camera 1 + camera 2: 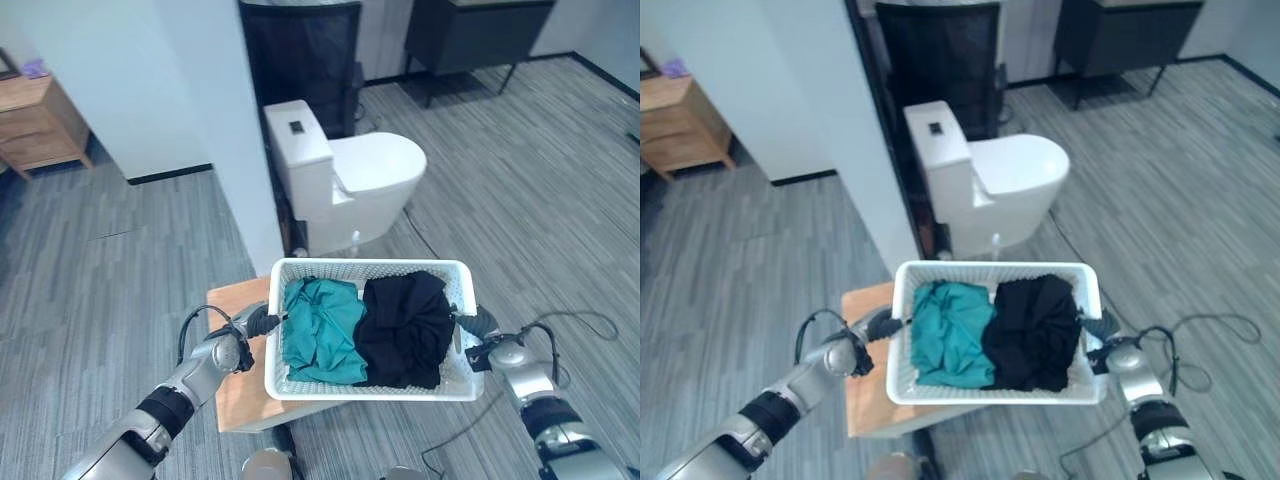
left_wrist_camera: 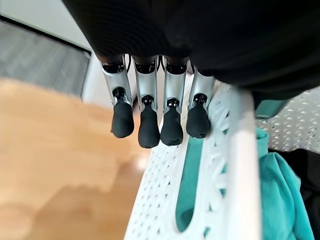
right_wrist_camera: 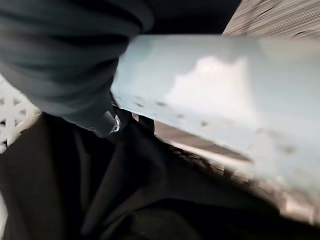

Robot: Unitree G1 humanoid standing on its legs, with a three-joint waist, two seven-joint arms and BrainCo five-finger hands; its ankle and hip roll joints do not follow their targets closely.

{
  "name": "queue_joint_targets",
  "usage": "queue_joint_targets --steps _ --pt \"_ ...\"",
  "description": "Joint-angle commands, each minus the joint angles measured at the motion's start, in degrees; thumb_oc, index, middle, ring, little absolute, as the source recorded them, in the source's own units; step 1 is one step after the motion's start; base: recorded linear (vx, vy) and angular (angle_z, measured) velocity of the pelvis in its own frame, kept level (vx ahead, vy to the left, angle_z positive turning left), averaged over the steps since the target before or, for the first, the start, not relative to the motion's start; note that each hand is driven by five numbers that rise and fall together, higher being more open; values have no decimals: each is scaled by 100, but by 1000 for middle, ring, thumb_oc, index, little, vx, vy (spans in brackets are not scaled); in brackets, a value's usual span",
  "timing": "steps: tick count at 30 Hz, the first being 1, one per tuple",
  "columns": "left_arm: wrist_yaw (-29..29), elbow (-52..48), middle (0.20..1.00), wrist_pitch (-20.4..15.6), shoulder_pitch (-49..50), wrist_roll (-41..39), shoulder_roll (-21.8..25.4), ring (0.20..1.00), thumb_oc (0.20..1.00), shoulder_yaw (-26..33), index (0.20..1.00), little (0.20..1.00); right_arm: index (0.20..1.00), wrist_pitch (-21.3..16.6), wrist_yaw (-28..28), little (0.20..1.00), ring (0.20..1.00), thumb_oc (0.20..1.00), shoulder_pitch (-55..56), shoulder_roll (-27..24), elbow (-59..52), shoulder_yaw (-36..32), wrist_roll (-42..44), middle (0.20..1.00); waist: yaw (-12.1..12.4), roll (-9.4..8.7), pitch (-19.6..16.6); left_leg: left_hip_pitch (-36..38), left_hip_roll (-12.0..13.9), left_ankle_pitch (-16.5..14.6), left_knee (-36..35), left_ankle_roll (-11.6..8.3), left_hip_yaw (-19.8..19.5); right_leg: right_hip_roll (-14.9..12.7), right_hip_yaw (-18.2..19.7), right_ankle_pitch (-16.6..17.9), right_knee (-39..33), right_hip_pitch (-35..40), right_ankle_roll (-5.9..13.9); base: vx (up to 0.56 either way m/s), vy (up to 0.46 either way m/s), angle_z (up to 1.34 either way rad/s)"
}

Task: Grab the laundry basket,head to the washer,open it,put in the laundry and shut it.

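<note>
While the left hand [image 1: 252,325] curls on one basket [image 1: 371,269] end, the right hand grips the other.

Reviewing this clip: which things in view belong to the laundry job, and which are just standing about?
Job:
- white laundry basket, over a small wooden table
- teal garment and black garment in it
- left robot hand and right robot hand at the basket's two ends

Bystanders:
- toilet
- wooden cabinet
- dark desk
</note>
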Motion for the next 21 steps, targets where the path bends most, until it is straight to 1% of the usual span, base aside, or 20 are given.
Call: queue_joint_targets --steps 1,2,3,4,5,6,7,8,9,10,11,12,13,14,15,16,17,18,19,21 --pt "249 628 200 95 -226 -276 397 200 200 832 200 200 200 -95 -168 200 200 200 -430 -905 336 -436 484 200 15 -49 -321 -855 -146 341 -265 -560 -291 -94 450 713 -312 669 290 -388 -418 -144" --pt "303 723 200 61 -214 -434 322 200 200 911 200 200 200 -86 -114 200 200 200 -757 -890 443 -219 566 200 36 22 -267 -897 343 606 -245 -811 -77 75 278 167 -836 827 112 -281 -321 -149" --pt "303 725 200 59 -215 -434 319 200 200 917 200 200 200 -89 -113 200 200 200 -770 -892 452 -209 569 200 34 30 -258 -891 352 610 -244 -817 -77 84 280 172 -843 835 106 -295 -346 -167" --pt "295 702 200 45 -191 -522 314 200 200 931 200 200 200 -83 -90 200 200 200 -862 -917 480 -128 558 200 40 44 -228 -929 524 768 -260 -913 -34 190 278 -28 -1059 875 54 -288 -365 -110" --pt "259 711 200 37 -226 -660 266 200 200 940 200 200 200 -71 -88 200 200 200 -937 -1018 560 -44 616 200 -15 98 -137 -984 866 1144 -387 -1163 -17 509 349 -181 -1294 836 -127 -293 -376 -104" --pt "258 715 200 37 -232 -662 258 200 200 947 200 200 200 -73 -86 200 200 200 -953 -1028 568 -32 620 200 -16 129 -127 -978 897 1185 -411 -1185 -30 550 350 -169 -1310 843 -153 -366 -409 -50" --pt "245 647 200 -3 -287 -764 242 200 200 979 200 200 200 -81 -52 200 200 200 -1051 -1115 495 58 678 200 -133 191 -44 -947 1011 1183 -673 -1243 -123 705 388 -181 -1624 909 -162 -266 -217 -29" --pt "259 618 200 -22 -328 -810 232 200 200 987 200 200 200 -92 -22 200 200 200 -1072 -1185 484 93 720 200 -154 204 5 -931 1017 1227 -759 -1283 -316 760 467 -118 -1728 918 -183 -336 -262 -36" --pt "273 604 200 -61 -384 -868 206 200 200 960 200 200 200 -123 -45 200 200 200 -1108 -1255 501 103 806 200 -125 199 97 -968 983 1235 -748 -1342 -614 780 526 -40 -1748 903 -229 -160 -127 -69" --pt "276 615 200 -65 -401 -873 201 200 200 953 200 200 200 -127 -44 200 200 200 -1116 -1264 508 101 813 200 -133 210 109 -980 988 1232 -731 -1345 -637 789 511 -39 -1751 912 -233 -312 -168 -74" --pt "279 604 200 -86 -549 -960 171 200 200 836 200 200 200 -145 16 200 200 200 -1212 -1318 439 180 917 200 -35 176 345 -1052 727 1034 -226 -1280 -1557 832 610 188 -1646 695 -374 -326 -172 -52" --pt "305 571 200 -110 -588 -969 192 200 200 814 200 200 200 -129 66 200 200 200 -1306 -1358 424 251 940 200 5 126 433 -1082 414 766 214 -1242 -2156 825 714 297 -1653 617 -414 -330 -166 -39" --pt "305 573 200 -111 -594 -970 192 200 200 818 200 200 200 -129 67 200 200 200 -1318 -1360 429 255 941 200 -13 141 431 -1128 422 751 263 -1236 -2183 839 697 311 -1664 611 -413 -212 -151 -53" --pt "331 408 200 -154 -552 -972 242 200 200 827 200 200 200 -92 150 200 200 200 -1466 -1414 409 403 898 200 47 30 464 -953 -242 103 795 -1157 -2750 795 920 458 -1715 502 -428 -125 -85 -69" --pt "330 405 200 -153 -551 -972 243 200 200 832 200 200 200 -92 151 200 200 200 -1473 -1413 412 408 899 200 44 34 459 -967 -239 111 801 -1152 -2751 798 921 472 -1723 494 -425 -143 -110 -88" --pt "355 350 200 -164 -484 -978 253 200 200 873 200 200 200 -71 182 200 200 200 -1545 -1409 428 483 869 200 62 23 422 -827 -490 -148 942 -1071 -2891 820 1044 521 -1748 451 -433 7 -27 -86" --pt "355 322 200 -176 -421 -984 234 200 200 898 200 200 200 -71 198 200 200 200 -1599 -1421 516 547 821 200 67 90 322 -490 -628 -319 674 -977 -2940 915 1115 518 -1797 446 -403 60 -16 -102" --pt "397 319 200 -169 -264 -993 200 200 200 994 200 200 200 -47 244 200 200 200 -1610 -1370 622 547 782 200 39 144 171 -262 -711 -286 320 -838 -3100 1047 1318 580 -1783 389 -403 77 13 -89" --pt "393 347 200 -179 -254 -995 190 200 200 978 200 200 200 -53 235 200 200 200 -1599 -1358 661 522 805 200 35 129 168 -317 -823 -240 338 -864 -3247 1055 1355 586 -1769 356 -407 33 24 -75" --pt "401 350 200 -175 -251 -1016 180 200 200 981 200 200 200 -56 239 200 200 200 -1483 -1376 621 397 863 200 -99 101 157 -417 -834 -152 351 -907 -3176 1007 1281 582 -1788 318 -412 -20 7 -35"
